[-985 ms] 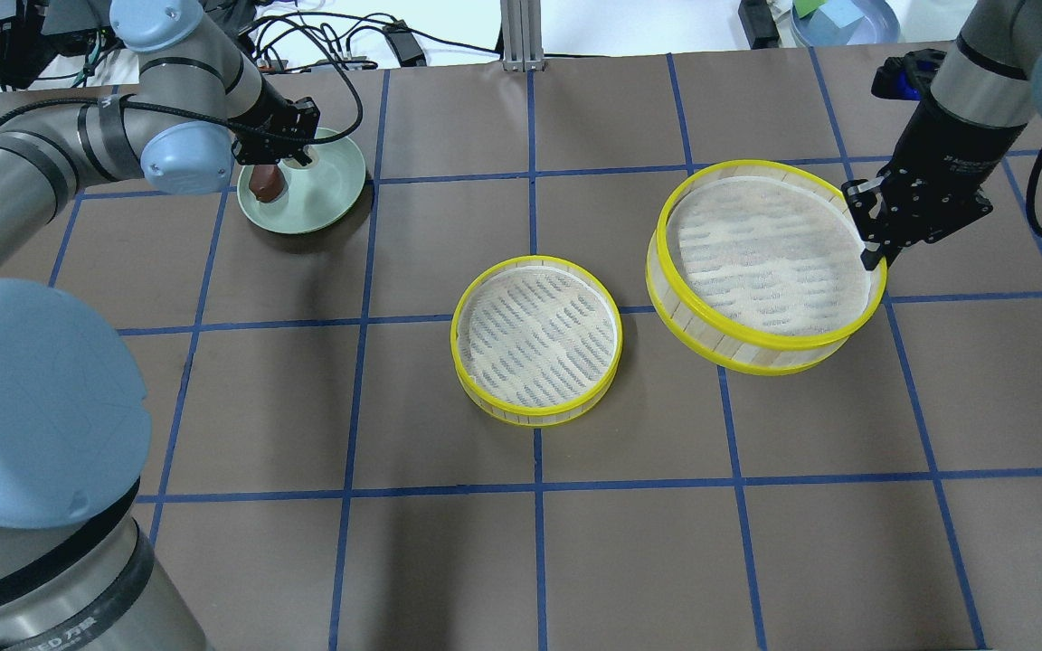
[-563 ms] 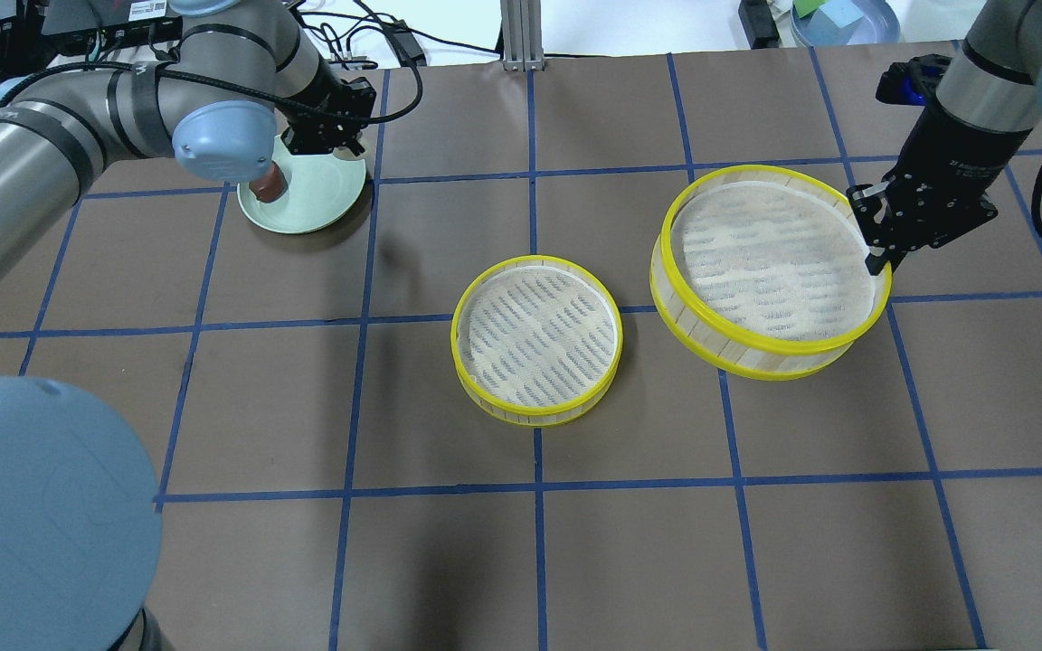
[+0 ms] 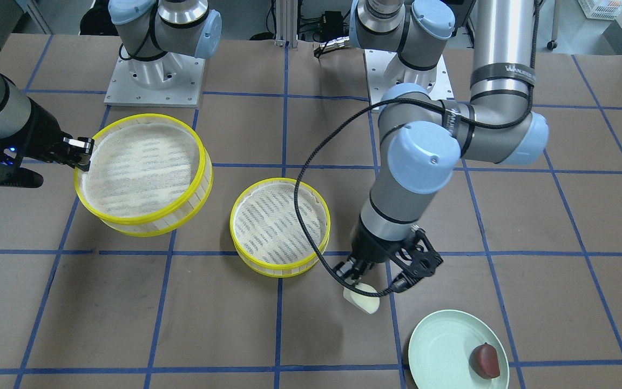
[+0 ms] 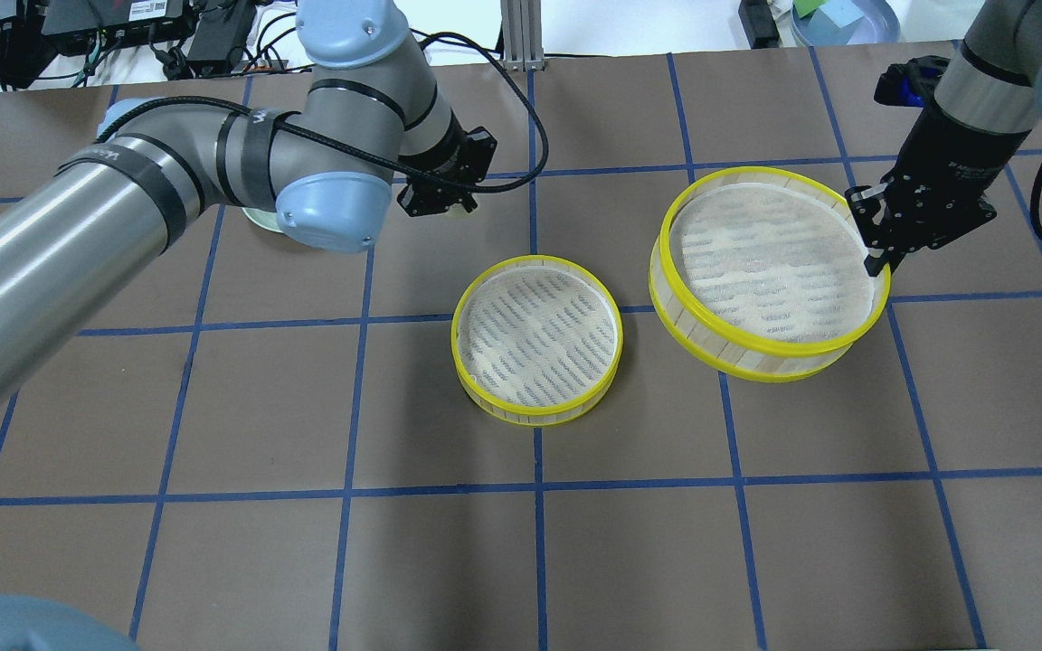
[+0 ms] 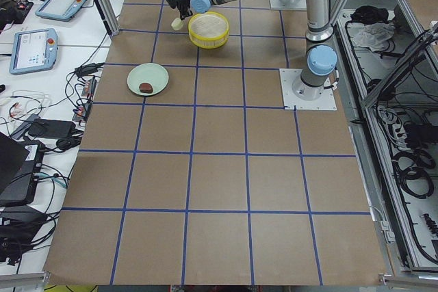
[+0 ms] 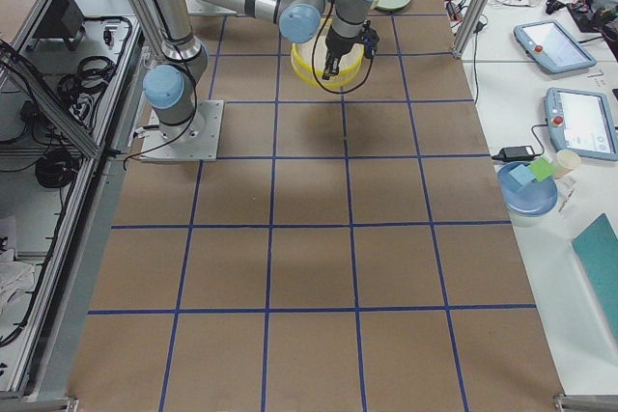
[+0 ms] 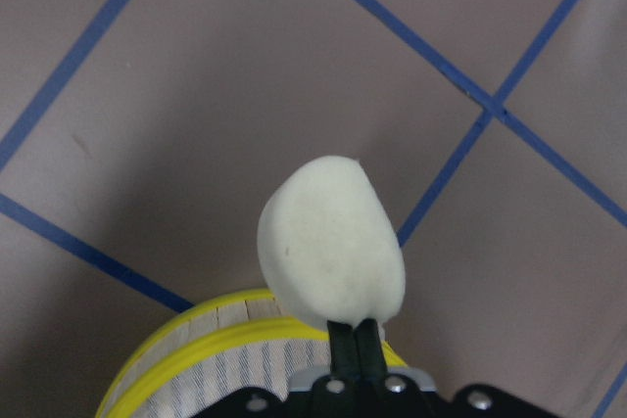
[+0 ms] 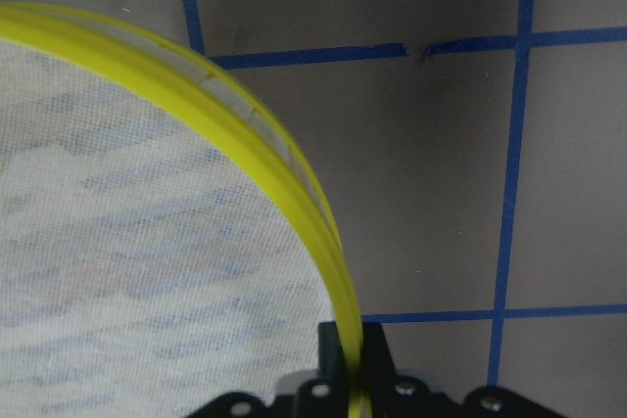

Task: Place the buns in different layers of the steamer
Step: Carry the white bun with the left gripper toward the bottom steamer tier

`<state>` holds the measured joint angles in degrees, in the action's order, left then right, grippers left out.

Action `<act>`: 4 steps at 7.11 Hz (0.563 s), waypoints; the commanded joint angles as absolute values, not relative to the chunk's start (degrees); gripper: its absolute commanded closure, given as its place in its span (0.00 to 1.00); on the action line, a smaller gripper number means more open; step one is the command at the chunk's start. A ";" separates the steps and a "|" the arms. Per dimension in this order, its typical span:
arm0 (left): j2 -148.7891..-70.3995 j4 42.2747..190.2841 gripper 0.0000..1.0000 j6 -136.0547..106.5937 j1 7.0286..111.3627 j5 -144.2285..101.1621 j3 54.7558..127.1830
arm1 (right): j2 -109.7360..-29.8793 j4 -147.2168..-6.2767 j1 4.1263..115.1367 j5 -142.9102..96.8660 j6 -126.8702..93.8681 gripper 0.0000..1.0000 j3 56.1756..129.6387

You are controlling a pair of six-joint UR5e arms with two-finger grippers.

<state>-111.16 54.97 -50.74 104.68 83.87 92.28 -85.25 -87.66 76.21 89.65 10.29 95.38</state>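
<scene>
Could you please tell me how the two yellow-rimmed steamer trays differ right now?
The held tray is clamped at its rim by the right gripper, while nothing touches the centre tray. The held tray is raised and tilted; the centre tray lies flat on the table. Both have yellow rims and empty woven floors.

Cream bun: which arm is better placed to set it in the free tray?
Left: the left gripper holds the cream bun near the free tray; the right gripper grips the other tray's rim.

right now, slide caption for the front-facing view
Left gripper holds cream bun beside empty tray; right gripper grips second tray's rim.
</scene>
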 commanded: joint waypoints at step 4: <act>-107.49 58.01 1.00 -52.91 111.61 80.24 98.87 | -85.17 -87.71 76.64 89.65 10.37 1.00 95.54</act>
<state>-107.88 57.39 -52.40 110.34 81.09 97.86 -85.24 -87.71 76.44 89.65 10.32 95.47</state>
